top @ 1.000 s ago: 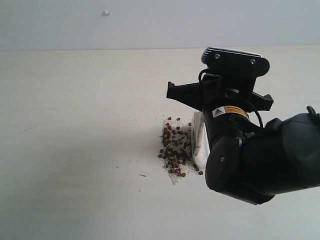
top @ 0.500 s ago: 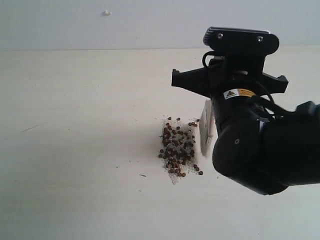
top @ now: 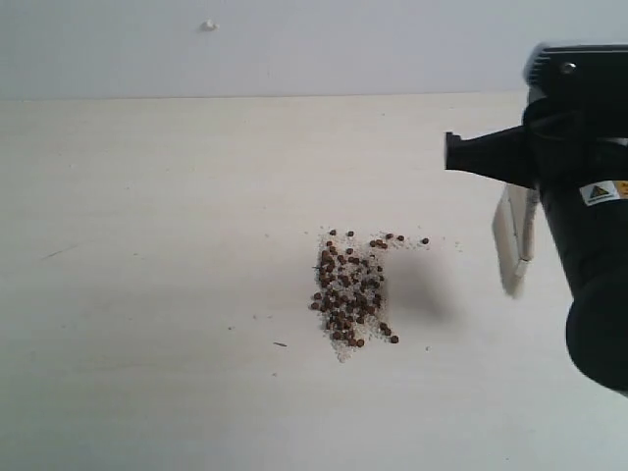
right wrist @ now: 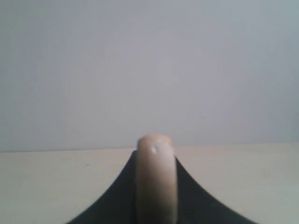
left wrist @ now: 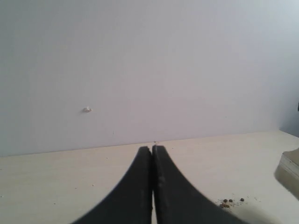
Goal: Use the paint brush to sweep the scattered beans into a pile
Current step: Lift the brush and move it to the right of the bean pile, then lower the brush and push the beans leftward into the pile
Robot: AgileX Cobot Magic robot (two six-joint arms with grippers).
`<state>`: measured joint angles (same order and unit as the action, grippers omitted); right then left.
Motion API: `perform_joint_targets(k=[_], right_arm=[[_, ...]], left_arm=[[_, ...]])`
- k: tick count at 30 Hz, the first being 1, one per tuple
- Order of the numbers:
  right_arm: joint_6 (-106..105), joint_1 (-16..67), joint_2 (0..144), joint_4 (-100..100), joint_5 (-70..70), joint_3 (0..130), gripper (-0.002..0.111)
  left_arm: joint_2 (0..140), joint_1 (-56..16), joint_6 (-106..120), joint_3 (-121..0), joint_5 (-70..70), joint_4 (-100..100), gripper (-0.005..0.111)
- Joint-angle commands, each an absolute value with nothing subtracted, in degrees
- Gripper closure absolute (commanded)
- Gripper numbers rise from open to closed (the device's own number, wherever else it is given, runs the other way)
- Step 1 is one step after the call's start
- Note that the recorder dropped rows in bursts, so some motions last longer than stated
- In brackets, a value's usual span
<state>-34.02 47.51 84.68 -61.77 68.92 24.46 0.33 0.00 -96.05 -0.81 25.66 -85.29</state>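
Observation:
The beans lie gathered in one compact pile mixed with white grains at the middle of the table, and a few stray beans sit just past its far right corner. My right gripper is shut on the paint brush. Its pale bristles hang off the table, well right of the pile. The right wrist view shows the wooden handle clamped between the dark fingers. My left gripper is shut on nothing, high over the table. Some beans and the brush show at that view's edge.
The pale table meets a plain light wall at the back. A small white speck sits on the wall. A few dark flecks lie on the table near the pile.
My right arm has lifted the brush off the pile's right side and carried it away to the right. The pile stays put, and a few beans near its far right corner are uncovered.

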Motion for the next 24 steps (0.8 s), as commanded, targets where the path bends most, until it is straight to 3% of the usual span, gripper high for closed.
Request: perform_joint_targets(k=[1,9,24], right_arm=[[-31.59,39.3,86.57,-53.77,69.96,23.45,0.108],[-23.82,28.82,95.85,-40.7,68.58,27.96,0.108],[-10.25,28.17,106.13,-20.61,59.32,35.58,0.108]], left_arm=[[0.0,0.06,-96.15,-0.67,25.51,-85.13,0.107],[0.0,0.06,-96.15,-0.67,25.51,-85.13,0.107],[0.0,0.06,-96.15,-0.67,25.51,-85.13,0.107]])
